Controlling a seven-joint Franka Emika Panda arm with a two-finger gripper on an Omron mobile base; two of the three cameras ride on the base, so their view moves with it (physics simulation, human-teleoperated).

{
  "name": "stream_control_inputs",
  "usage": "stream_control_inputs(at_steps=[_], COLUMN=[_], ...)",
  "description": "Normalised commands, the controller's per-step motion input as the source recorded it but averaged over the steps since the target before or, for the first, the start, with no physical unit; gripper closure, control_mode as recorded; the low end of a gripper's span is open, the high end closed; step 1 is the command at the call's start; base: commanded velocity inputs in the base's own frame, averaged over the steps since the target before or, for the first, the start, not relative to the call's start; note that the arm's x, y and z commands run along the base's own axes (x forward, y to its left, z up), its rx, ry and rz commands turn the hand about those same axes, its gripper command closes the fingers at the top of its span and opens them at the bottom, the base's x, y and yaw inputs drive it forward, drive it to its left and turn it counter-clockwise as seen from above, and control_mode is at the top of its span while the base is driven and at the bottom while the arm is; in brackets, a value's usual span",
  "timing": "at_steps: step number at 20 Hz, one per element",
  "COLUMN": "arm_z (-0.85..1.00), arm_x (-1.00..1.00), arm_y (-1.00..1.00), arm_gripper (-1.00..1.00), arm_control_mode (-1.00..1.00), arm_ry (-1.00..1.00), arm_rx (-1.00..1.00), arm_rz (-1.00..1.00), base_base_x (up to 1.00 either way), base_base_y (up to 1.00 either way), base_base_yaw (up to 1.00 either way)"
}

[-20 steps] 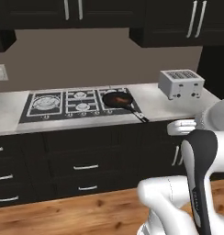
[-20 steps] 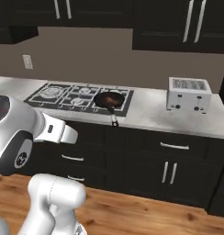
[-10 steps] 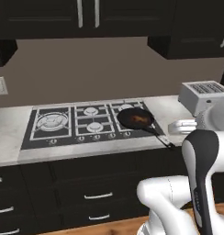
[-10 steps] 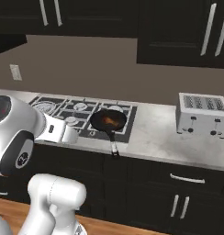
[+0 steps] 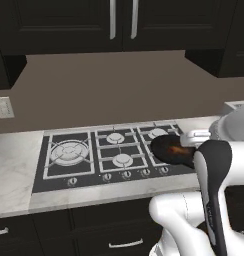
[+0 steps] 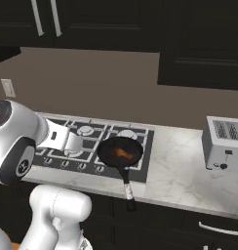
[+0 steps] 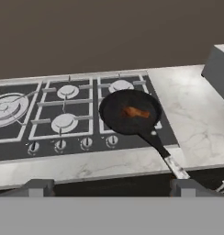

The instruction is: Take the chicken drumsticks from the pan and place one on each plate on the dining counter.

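The stove (image 7: 81,114) and pan (image 7: 130,112) are now seen much closer; the base has driven up. The fingers (image 7: 111,187) are held wide, empty; drumsticks (image 7: 136,112) remain ungrasped.

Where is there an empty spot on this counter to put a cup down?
The widest bare stretch is the marble counter between the stove and the toaster. Another bare patch lies left of the stove, below the wall outlet. The front edge is a narrow strip, crossed by the handle of the pan. The stove itself is crowded with burners.
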Motion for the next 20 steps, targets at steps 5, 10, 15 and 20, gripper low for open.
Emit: stream_control_inputs(at_steps=[5, 10, 15, 20], arm_z=[-0.30, -0.44, -0.44, -0.18], arm_x=[0.47, 0.19, 0.29, 0.12], arm_y=[-0.04, -0.01, -0.34, -0.72], arm_gripper=[-1.00, -1.00, -1.00, -1.00], arm_control_mode=[-1.00, -1.00, -1.00, -1.00], arm_ry=[0.06, 0.28, 0.25, 0.15], arm_rx=[-0.04, -0.09, -0.05, 0.00], arm_rz=[0.00, 0.00, 0.00, 0.05], base_base_x=[0.00, 0.00, 0.00, 0.00], base_base_y=[0.00, 0.00, 0.00, 0.00], base_base_yaw=[0.00, 0.00, 0.00, 0.00])
